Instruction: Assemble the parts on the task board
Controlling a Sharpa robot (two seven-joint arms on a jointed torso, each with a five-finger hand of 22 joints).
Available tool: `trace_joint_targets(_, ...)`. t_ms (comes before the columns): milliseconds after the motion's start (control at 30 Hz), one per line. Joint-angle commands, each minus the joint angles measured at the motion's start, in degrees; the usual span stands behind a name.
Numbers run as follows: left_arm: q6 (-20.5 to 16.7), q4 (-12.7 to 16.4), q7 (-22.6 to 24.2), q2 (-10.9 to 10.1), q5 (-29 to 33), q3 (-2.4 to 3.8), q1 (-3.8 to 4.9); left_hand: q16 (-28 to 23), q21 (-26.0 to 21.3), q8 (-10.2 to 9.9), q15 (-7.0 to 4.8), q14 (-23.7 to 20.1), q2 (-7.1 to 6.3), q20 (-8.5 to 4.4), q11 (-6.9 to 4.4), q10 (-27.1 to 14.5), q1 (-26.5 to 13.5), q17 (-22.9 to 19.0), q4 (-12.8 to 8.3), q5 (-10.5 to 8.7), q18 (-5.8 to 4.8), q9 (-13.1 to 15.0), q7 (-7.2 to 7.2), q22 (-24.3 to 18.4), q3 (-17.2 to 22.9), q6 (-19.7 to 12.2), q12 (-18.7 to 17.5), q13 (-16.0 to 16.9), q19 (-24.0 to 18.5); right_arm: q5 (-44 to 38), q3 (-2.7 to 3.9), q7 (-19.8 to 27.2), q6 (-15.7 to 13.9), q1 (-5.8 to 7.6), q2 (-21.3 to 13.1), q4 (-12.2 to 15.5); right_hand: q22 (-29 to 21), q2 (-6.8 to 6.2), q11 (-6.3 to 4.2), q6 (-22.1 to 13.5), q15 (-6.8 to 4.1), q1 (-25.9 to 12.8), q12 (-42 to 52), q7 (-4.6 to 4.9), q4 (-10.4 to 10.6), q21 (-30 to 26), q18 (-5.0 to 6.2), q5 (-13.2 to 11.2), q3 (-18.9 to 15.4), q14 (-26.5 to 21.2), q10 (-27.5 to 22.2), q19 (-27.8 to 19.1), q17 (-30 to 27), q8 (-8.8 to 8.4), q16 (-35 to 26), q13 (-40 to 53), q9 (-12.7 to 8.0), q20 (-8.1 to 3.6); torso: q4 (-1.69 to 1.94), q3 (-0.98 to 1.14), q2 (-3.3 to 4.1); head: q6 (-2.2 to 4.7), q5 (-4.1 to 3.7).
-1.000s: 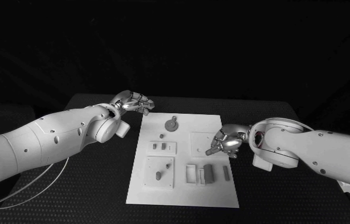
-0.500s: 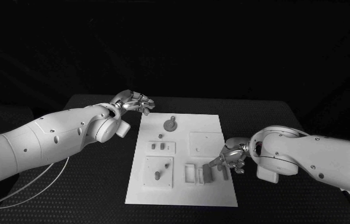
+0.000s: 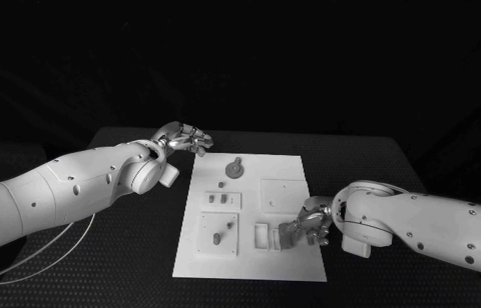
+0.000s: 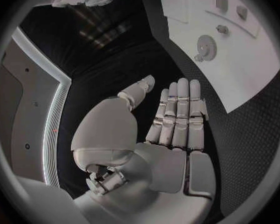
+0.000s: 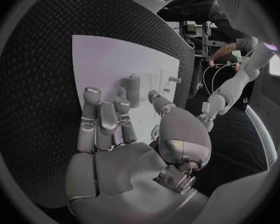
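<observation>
The board (image 3: pixel 251 252) lies in the middle of the black table (image 3: pixel 381 162), with the robot's 2 arms flanking it. The right hand (image 3: pixel 308 223) hangs low over the board's near right part, its fingertips (image 5: pixel 129 84) reaching down to an upright grey part (image 5: pixel 132 90) that stands beside the slotted holders; whether they actually grip it cannot be told, as the fingers hide the contact. The left hand (image 3: pixel 184 140) hovers off the board's far left corner, above bare table, released and holding nothing, its fingers (image 4: pixel 177 112) stretched out flat side by side with the thumb set apart. A round part (image 3: pixel 235 169) lies on the board's far end, near the left hand. 2 small parts (image 3: pixel 217 199) sit in a holder midway along the left side, and 2 more (image 3: pixel 217 239) rest on the square plate nearer the robot.
</observation>
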Motion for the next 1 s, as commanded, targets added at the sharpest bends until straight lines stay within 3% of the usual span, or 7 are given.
trace_joint_targets(33,0.56,0.19,0.60,-0.02,0.27,0.03,0.05,-0.23,-0.35,0.38,-0.13,0.46,0.00,-0.11,-0.16,-0.29,-0.33,0.09,0.45,0.30,0.66,-0.04,-0.03,0.10,0.01,-0.20,0.29,-0.04,0.33,-1.17,0.02,-1.05,-0.42,-0.05,0.44,-0.49,1.03,-0.20,0.07,0.08,-0.04,-0.52,0.31,0.65,0.39,0.32,1.19,-0.16,0.00,0.31,0.52,0.04,0.01,-0.37,0.22,-0.05,-0.09,-0.37,-0.13,-0.04,-0.04,-0.25,0.14)
trace_joint_targets(367,0.60,0.44,0.58,-0.14,0.28,0.04,0.05,-0.28,-0.38,0.38,-0.13,0.48,0.00,-0.11,-0.16,-0.30,-0.36,0.16,0.49,0.31,0.66,-0.05,-0.04,0.12,0.00,-0.20,0.30,-0.04,0.33,-2.63,0.03,-1.12,-2.32,-1.85,2.07,-2.16,1.03,-0.12,0.11,0.12,0.00,-0.48,0.34,0.68,0.42,0.38,1.19,-0.16,0.17,0.23,0.49,0.00,-0.10,-0.53,0.21,-0.06,-0.19,-0.41,0.01,0.02,-0.02,-0.42,0.19)
trace_joint_targets(733,0.61,0.48,0.60,-0.24,0.28,0.04,0.05,-0.33,-0.40,0.39,-0.13,0.49,0.01,-0.11,-0.17,-0.30,-0.38,0.21,0.52,0.31,0.66,-0.05,-0.04,0.13,0.00,-0.19,0.31,-0.05,0.34,-2.85,0.03,-1.28,-1.40,-2.10,3.08,-3.09,1.06,0.32,0.17,0.39,0.07,0.35,0.48,0.73,-0.60,0.64,1.19,-0.16,0.39,0.25,0.43,-0.07,-0.02,-0.88,0.34,-0.05,-0.38,-0.46,-0.09,-0.05,-0.03,-0.55,0.29)
trace_joint_targets(900,0.56,0.51,0.58,-0.27,0.28,0.04,0.05,-0.36,-0.41,0.39,-0.13,0.50,0.04,-0.11,-0.17,-0.29,-0.42,0.25,0.57,0.31,0.66,-0.05,-0.04,0.14,-0.01,-0.18,0.32,-0.04,0.35,-2.97,0.03,-1.31,-1.55,-2.21,3.51,-3.15,1.06,2.25,0.17,0.64,0.08,1.51,0.59,0.73,-2.17,0.88,1.19,-0.16,0.61,0.29,0.42,-0.10,0.02,-1.08,0.45,-0.05,-0.46,-0.47,-0.13,0.00,-0.02,-0.62,0.36)
trace_joint_targets(1000,0.60,0.52,0.60,-0.27,0.28,0.04,0.05,-0.37,-0.41,0.39,-0.13,0.50,0.05,-0.11,-0.17,-0.29,-0.42,0.27,0.58,0.32,0.66,-0.05,-0.04,0.14,0.00,-0.18,0.33,-0.05,0.36,-3.10,0.03,-1.36,-1.04,-2.23,3.60,-3.09,1.07,4.65,0.28,0.87,0.14,2.65,0.72,0.73,-5.51,1.18,1.19,-0.12,0.09,0.37,0.41,-0.28,0.13,-1.32,0.59,-0.07,-0.52,-0.28,-0.11,-0.02,-0.07,-0.63,0.35)
